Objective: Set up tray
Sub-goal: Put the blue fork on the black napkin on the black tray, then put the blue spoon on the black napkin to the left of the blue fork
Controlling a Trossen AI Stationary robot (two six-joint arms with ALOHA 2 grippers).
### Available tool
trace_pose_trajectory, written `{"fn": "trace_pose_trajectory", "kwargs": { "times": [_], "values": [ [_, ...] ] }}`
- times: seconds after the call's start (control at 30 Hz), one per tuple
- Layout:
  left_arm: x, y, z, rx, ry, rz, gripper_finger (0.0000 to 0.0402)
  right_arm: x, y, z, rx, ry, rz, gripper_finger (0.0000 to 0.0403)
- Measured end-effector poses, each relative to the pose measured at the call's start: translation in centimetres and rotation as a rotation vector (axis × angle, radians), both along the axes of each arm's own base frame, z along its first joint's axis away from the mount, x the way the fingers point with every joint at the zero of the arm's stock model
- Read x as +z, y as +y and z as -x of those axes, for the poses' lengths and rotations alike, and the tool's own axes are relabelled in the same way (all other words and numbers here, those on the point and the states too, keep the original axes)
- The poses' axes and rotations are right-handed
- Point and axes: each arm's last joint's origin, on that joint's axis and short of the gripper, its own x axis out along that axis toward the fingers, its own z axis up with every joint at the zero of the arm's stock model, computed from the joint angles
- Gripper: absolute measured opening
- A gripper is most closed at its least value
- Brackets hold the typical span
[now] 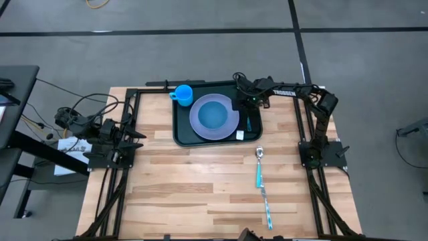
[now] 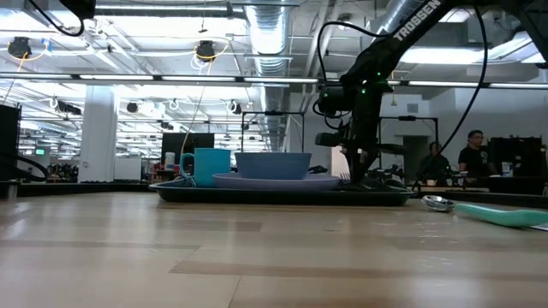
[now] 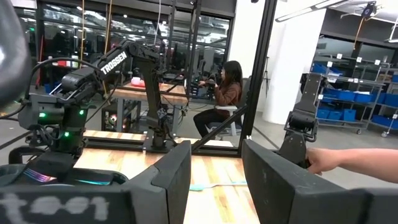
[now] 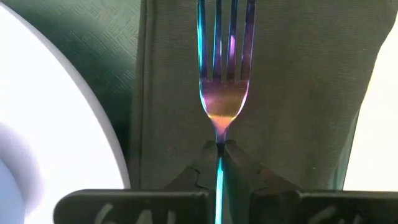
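Observation:
The dark tray lies at the table's far middle. It carries a blue cup and a lavender plate with a blue bowl on it. My right gripper stands over the tray's right side, beside the plate, shut on a fork with shiny tines and a teal handle. Under the fork lies a flat dark napkin. In the low view, the right gripper points down at the tray. My left gripper waits open at the table's left edge. My right gripper pinches the fork's teal handle just behind the neck, one finger on each side, at their free ends. The fingers come from above, pointing down. The fork lies flat along the dark napkin, tines away from the gripper; whether it rests on the napkin I cannot tell.
A spoon and a knife, both teal-handled, lie on the bare wood near the table's right side, in front of the tray. The left wrist view shows a seated person behind the table and a person's hand at the frame.

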Motion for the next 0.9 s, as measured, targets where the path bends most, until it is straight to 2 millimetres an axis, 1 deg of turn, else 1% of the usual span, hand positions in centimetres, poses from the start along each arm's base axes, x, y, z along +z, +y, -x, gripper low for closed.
{"fn": "trace_pose_trajectory", "kwargs": {
  "times": [0.13, 0.47, 0.9],
  "values": [
    [0.0, 0.0, 0.0, 0.0, 0.0, 0.0, 0.0132, 0.0, 0.0, 0.0, 0.0, 0.0, 0.0, 0.0008],
    [-0.01, 0.0, 0.0, 0.0, 0.001, -0.001, 0.0132, 0.02, 0.03, -0.07, 0.003, -0.003, 0.002, 0.0033],
    [-0.05, 0.0, -0.01, 0.0, 0.004, -0.003, 0.0132, 0.04, 0.2, -0.19, 0.036, 0.005, 0.013, 0.0035]
  ]
}}
